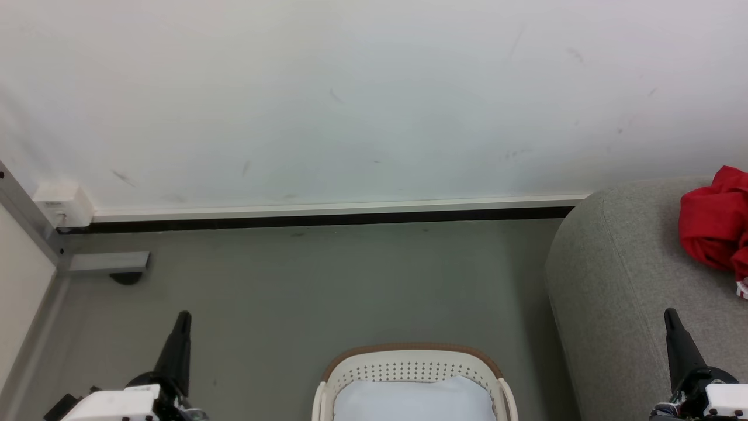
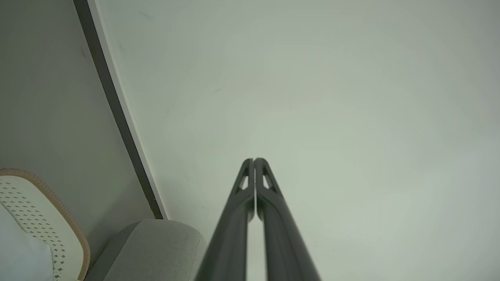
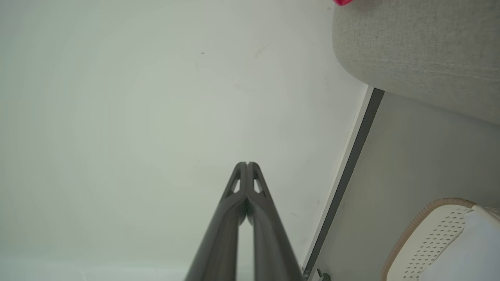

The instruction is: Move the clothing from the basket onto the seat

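The cream basket [image 1: 412,365] with its brown rim stands on the floor at the bottom middle, and a pale blue cloth [image 1: 415,400] lies inside it. The grey seat [image 1: 619,275] rises at the right, with a red garment [image 1: 716,225] lying on it. My left gripper [image 1: 183,318] points up at the lower left, shut and empty, left of the basket. My right gripper [image 1: 670,316] is shut and empty at the lower right, in front of the seat. In the wrist views both pairs of fingertips touch, the left gripper [image 2: 254,160] and the right gripper [image 3: 247,164].
A white wall with a pale and black skirting [image 1: 333,213] runs behind the grey floor. A white box [image 1: 61,204] and a metal post [image 1: 26,213] sit in the left corner. Bare floor lies between the basket and the wall.
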Motion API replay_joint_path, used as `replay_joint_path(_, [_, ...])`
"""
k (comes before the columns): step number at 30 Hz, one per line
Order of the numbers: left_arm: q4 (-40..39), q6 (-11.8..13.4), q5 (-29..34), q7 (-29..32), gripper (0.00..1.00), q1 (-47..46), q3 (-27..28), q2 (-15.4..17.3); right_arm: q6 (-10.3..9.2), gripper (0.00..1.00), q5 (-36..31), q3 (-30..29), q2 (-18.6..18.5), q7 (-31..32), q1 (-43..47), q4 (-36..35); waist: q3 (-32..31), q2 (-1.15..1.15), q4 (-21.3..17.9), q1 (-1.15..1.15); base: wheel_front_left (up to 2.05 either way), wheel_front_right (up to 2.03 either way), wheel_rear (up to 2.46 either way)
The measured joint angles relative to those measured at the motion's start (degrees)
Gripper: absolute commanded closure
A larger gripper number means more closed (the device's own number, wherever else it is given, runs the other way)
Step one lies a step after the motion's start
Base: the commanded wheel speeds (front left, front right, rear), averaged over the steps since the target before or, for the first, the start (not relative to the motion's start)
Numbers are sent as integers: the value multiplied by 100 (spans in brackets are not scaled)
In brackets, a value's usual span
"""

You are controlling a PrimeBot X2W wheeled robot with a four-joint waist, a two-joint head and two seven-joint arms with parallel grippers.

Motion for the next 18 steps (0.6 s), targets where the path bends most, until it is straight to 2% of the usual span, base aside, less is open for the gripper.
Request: replay_joint_path(18, [0, 0, 0, 0, 100, 0, 0, 0, 0, 100, 0, -4, 1, 1, -1, 0, 0, 0, 0, 0, 0, 0, 0])
